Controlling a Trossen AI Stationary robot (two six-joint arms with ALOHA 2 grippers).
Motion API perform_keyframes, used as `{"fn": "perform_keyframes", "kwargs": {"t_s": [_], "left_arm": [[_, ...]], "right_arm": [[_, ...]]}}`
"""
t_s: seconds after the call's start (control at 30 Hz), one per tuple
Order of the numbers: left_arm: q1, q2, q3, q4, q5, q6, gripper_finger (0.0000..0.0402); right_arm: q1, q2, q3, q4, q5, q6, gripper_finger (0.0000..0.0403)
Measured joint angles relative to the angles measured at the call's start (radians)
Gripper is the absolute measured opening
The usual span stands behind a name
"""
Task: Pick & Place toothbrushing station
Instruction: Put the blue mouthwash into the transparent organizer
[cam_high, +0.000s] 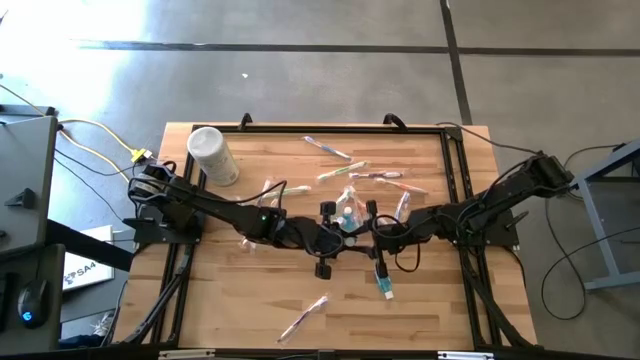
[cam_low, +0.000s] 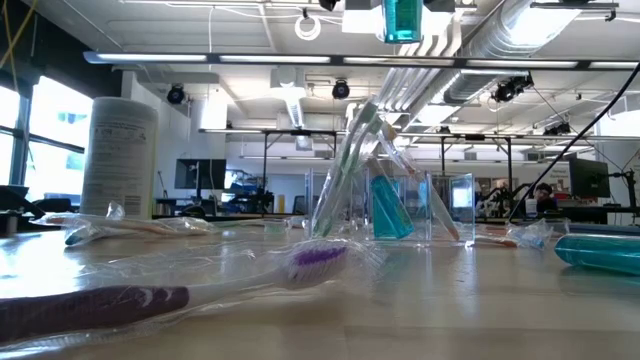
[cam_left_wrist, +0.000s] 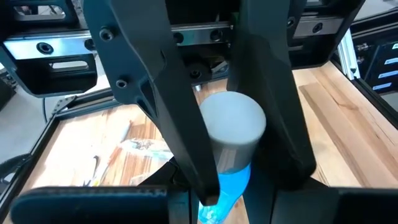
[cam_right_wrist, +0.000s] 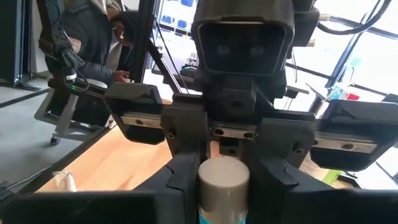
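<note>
A small tube (cam_high: 347, 218) with a white cap and a blue body hangs upright above the middle of the table. My left gripper (cam_high: 335, 228) and my right gripper (cam_high: 362, 225) meet at it from opposite sides, only the left shut on it. Its blue lower end (cam_low: 402, 20) shows at the top of the low view. Below it, on the wood, stands the clear toothbrushing station (cam_low: 440, 205). Toothbrushes (cam_low: 345, 165) lean in it, and a blue tube (cam_low: 390, 210) stands in it. My left gripper pinches the tube's white cap (cam_right_wrist: 224, 174) between its two fingers (cam_right_wrist: 183, 168). It comes nearly level from the table's left. The tube stands upright, cap up, lifted clear. My right gripper has its fingers (cam_left_wrist: 180, 124) on either side of the cap's lower part and the top of the blue body (cam_left_wrist: 230, 163). It comes level from the table's right.
A tall white tub (cam_high: 212, 155) stands at the far left. Wrapped toothbrushes (cam_high: 350, 170) lie scattered toward the far side, one (cam_high: 303, 318) near the front edge. A teal tube (cam_high: 385, 285) lies just near of the grippers. A person (cam_right_wrist: 81, 37) sits beyond the table.
</note>
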Motion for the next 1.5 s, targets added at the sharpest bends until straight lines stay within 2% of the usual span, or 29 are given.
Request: {"fn": "perform_keyframes", "kwargs": {"t_s": [0.17, 0.27, 0.37, 0.57, 0.97, 1.03, 1.2, 1.3, 1.4, 1.5], "left_arm": [[-0.011, -0.006, 0.000, 0.010, 0.005, 0.003, 0.0074], [-0.016, -0.006, 0.000, 0.019, 0.015, 0.003, 0.0074], [-0.017, -0.007, 0.002, 0.013, 0.027, 0.003, 0.0074], [-0.021, -0.007, 0.003, 0.018, 0.073, -0.001, 0.0074], [-0.035, -0.023, 0.005, 0.019, 0.079, 0.002, 0.0074], [-0.035, -0.023, 0.005, 0.019, 0.080, 0.002, 0.0091], [-0.039, -0.026, 0.006, 0.015, 0.093, -0.033, 0.0181], [-0.039, -0.027, 0.006, 0.007, 0.096, -0.076, 0.0219], [-0.040, -0.029, 0.008, -0.026, 0.081, -0.105, 0.0241], [-0.041, -0.047, 0.011, -0.056, 0.012, -0.101, 0.0250]], "right_arm": [[0.001, 0.000, 0.001, -0.029, 0.015, 0.006, 0.0184], [0.001, 0.000, 0.001, -0.033, 0.019, 0.006, 0.0198], [0.001, 0.000, 0.001, -0.035, 0.019, 0.001, 0.0180], [0.000, 0.000, 0.001, -0.044, 0.022, -0.002, 0.0091], [0.001, 0.001, 0.002, -0.044, 0.023, -0.018, 0.0088], [0.001, 0.001, 0.002, -0.044, 0.023, -0.022, 0.0088], [0.002, 0.000, -0.002, -0.054, 0.016, -0.034, 0.0088], [0.009, 0.001, -0.002, -0.054, 0.032, -0.038, 0.0088], [0.022, 0.000, -0.003, -0.058, 0.052, -0.053, 0.0088], [0.047, -0.023, -0.006, -0.120, 0.122, -0.048, 0.0088]]}}
